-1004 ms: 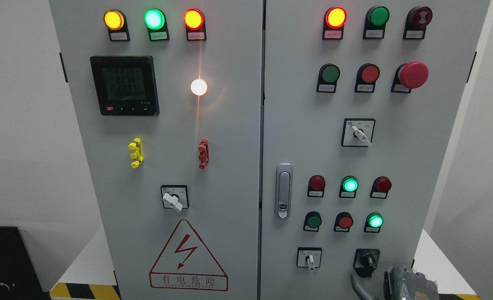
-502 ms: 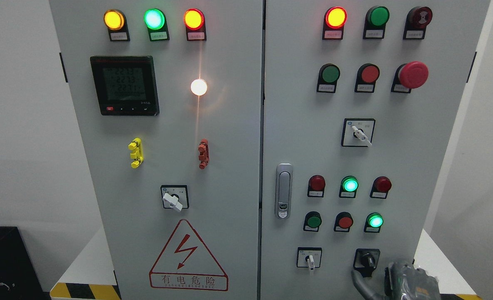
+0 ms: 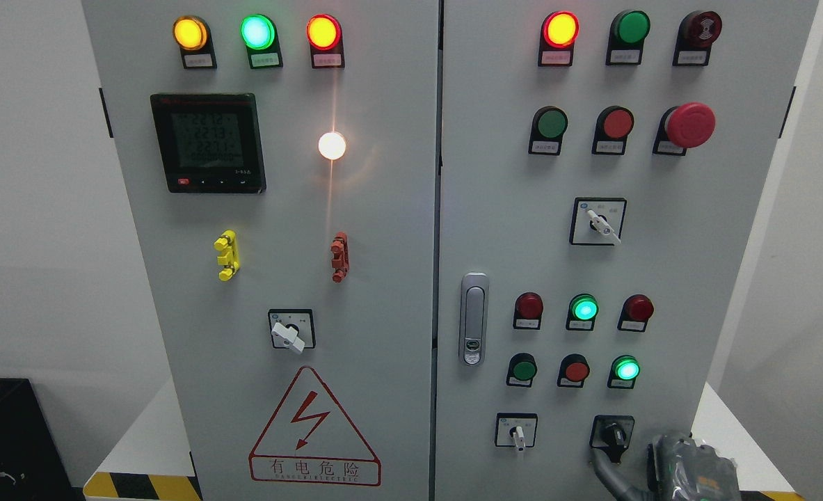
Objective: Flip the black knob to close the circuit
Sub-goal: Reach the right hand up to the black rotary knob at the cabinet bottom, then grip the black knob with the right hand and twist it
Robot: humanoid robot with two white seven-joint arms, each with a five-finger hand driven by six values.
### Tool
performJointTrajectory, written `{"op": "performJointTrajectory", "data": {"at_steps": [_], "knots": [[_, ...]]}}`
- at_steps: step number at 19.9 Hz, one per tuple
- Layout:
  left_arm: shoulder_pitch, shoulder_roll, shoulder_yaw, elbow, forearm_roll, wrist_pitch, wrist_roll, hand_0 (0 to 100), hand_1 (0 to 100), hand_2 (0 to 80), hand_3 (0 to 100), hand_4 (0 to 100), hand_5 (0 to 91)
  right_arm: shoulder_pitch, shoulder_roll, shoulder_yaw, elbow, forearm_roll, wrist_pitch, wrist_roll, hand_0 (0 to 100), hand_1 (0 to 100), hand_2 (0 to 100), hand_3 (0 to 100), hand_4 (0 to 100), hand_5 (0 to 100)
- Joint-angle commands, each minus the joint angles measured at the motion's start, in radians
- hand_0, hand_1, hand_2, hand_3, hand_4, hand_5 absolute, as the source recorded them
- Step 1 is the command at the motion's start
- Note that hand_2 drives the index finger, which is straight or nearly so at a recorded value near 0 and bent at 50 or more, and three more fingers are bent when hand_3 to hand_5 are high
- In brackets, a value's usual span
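stage: reaching, flip not yet done | black knob: low on cabinet, just right of white selector switch | right hand: just below-right of knob, one finger touching it; grip state cannot tell | left: flip knob

Head camera, close, facing cabinet front

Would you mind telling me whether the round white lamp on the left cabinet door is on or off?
On: the round white lamp glows brightly, throwing a vertical glare streak.

Plain white walls, evenly lit
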Motion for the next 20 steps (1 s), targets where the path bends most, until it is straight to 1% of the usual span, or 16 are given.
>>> {"op": "performJointTrajectory", "data": {"at_steps": [1, 6, 8, 12, 20], "knots": [[0.0, 0.0, 0.001, 0.0, 0.0, -0.001, -0.001, 12, 56, 0.0, 0, 0, 0.0, -0.002, -0.009, -0.02, 0.013, 0.003, -0.001, -0.005, 0, 0, 95, 100, 100, 100], [0.0, 0.0, 0.001, 0.0, 0.0, -0.001, -0.001, 12, 56, 0.0, 0, 0, 0.0, -0.002, -0.01, -0.023, 0.016, 0.003, -0.001, -0.006, 0, 0, 95, 100, 100, 100], [0.0, 0.0, 0.001, -0.001, 0.0, -0.001, -0.001, 12, 56, 0.0, 0, 0, 0.0, -0.002, -0.01, -0.034, 0.018, 0.003, -0.001, -0.006, 0, 0, 95, 100, 100, 100], [0.0, 0.0, 0.001, 0.0, 0.0, -0.001, -0.001, 12, 56, 0.0, 0, 0, 0.0, -0.002, -0.018, -0.037, 0.018, 0.002, -0.001, -0.006, 0, 0, 95, 100, 100, 100], [0.0, 0.0, 0.001, -0.001, 0.0, -0.001, 0.001, 12, 56, 0.0, 0, 0, 0.0, -0.002, -0.018, -0.044, 0.013, -0.003, -0.001, -0.006, 0, 0, 95, 100, 100, 100]]}}
